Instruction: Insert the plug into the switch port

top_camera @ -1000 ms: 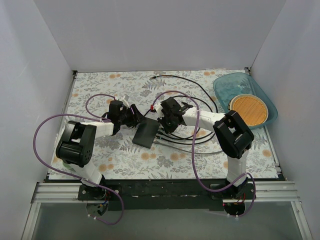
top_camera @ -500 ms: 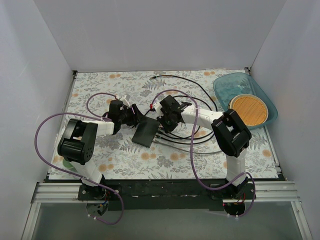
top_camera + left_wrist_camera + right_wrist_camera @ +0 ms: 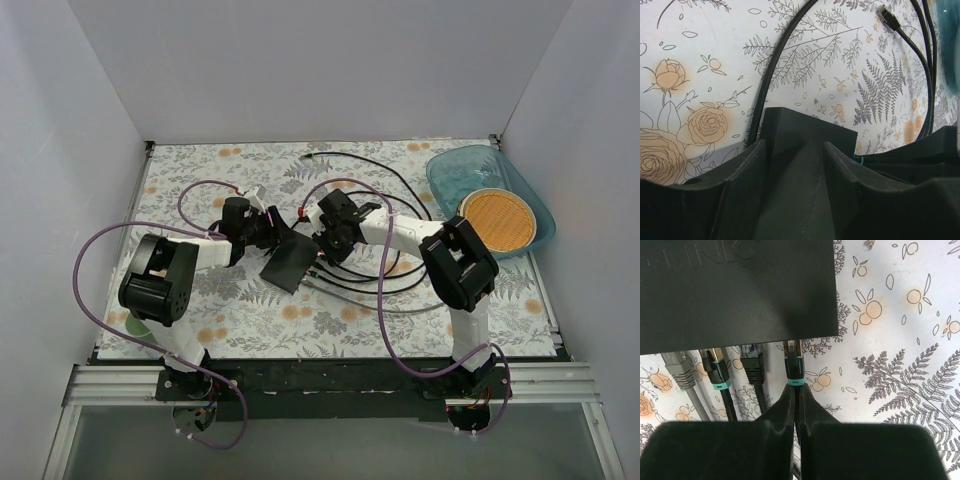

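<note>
The left gripper straddles the switch, with a finger pressed against each side of the black box — jaws about half open and clamped on it. In the top view the switch lies tilted, mid-table on the floral cloth, between the two grippers.

The right gripper has its jaws pinched almost together just behind the teal band of the plug. The plug's tip meets the switch edge that faces this gripper. It is the rightmost of four in a row — a grey plug, a teal-banded one and a black one stand to its left. How deep it sits cannot be told.

Black cables loop over the cloth, and a blue tray holding an orange disc lies far right
</note>
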